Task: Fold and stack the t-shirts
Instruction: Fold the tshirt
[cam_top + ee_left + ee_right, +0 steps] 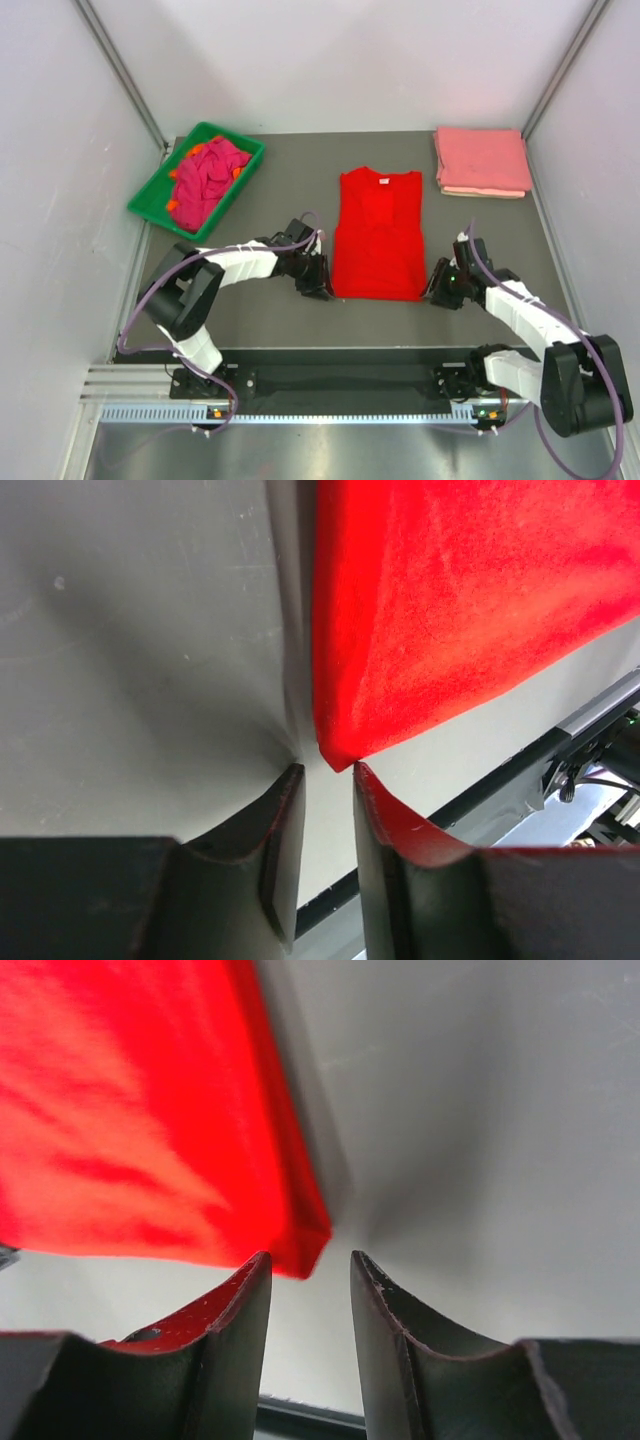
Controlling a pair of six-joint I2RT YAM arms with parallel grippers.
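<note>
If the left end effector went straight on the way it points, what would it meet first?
Most likely the near corner of the red t-shirt, lying just ahead of the left end effector, though depth is unclear.

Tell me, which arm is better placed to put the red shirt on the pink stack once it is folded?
Right, probably. The pink stack lies at the far right corner, on the right arm's side. The left arm would have to reach across the red shirt.
</note>
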